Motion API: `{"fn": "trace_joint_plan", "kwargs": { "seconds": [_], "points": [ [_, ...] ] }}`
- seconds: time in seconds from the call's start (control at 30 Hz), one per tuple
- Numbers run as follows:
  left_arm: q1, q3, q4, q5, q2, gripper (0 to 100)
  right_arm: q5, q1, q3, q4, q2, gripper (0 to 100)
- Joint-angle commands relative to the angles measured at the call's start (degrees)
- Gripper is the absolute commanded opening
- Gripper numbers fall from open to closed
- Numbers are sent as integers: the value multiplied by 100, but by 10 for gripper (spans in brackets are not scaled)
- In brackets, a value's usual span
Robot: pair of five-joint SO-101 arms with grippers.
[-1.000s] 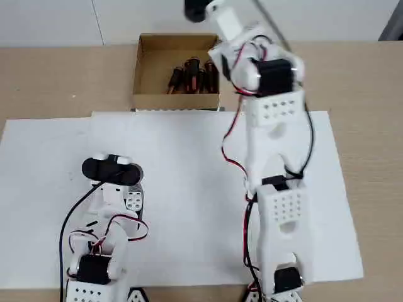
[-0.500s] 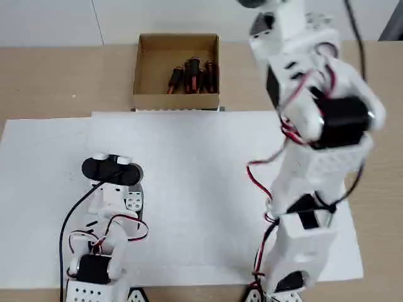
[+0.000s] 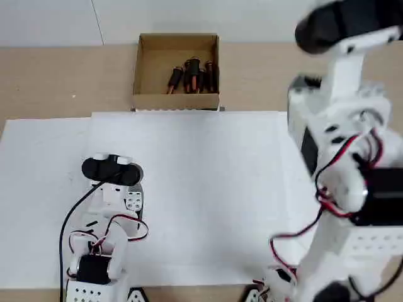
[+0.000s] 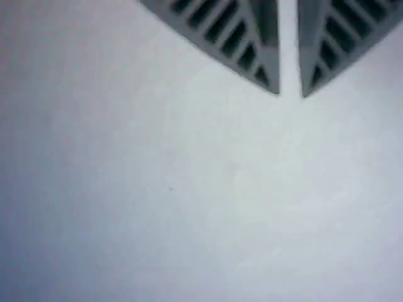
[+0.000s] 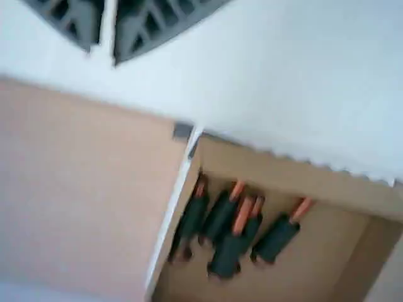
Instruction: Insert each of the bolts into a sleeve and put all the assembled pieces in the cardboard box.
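My right claw [image 5: 107,47] hangs high, pinched together on nothing; left claw [image 4: 288,88] closed too, empty, just over the white paper [image 3: 208,176]; assembled pieces [image 3: 192,75] lie bunched inside the cardboard box [image 3: 176,100]

A white paper [image 3: 208,176] lies flat under me. It looks like two overlapped sheets, with one edge stepping up near my left side. It rests on a pale wooden table [image 3: 63,69], which shows bare past the paper's far edge and at both sides. A small dark speck [image 3: 73,96] sits on the bare wood, far left. Behind the table stands a white wall [image 3: 50,19] with a thin upright seam [image 3: 96,16] — and something grey [image 3: 395,25] cuts in at the far right corner. I cannot tell what it is.
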Motion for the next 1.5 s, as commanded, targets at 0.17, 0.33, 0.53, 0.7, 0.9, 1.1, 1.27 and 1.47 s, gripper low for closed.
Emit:
{"fn": "trace_joint_plan", "kwargs": {
  "seconds": [0.17,0.33,0.53,0.7,0.9,1.1,1.27,1.47],
  "points": [
    [9,-22,9,0,-44,6,-290,224,3947,-1420,-2281,2],
    [9,-22,9,0,-44,6,-255,207,6330,-2466,-3829,2],
    [9,-22,9,0,-44,6,-237,215,8747,-3327,-5473,2],
    [9,-22,9,0,-44,6,-229,215,10215,-3653,-6642,2],
    [9,-22,9,0,-44,6,-220,215,11429,-3662,-7802,2],
    [9,-22,9,0,-44,6,-229,224,11807,-3688,-7741,2],
    [9,-22,9,0,-44,6,-229,224,12088,-3688,-7741,2],
    [9,-22,9,0,-44,6,-255,224,12492,-3688,-7741,2]
  ]
}}
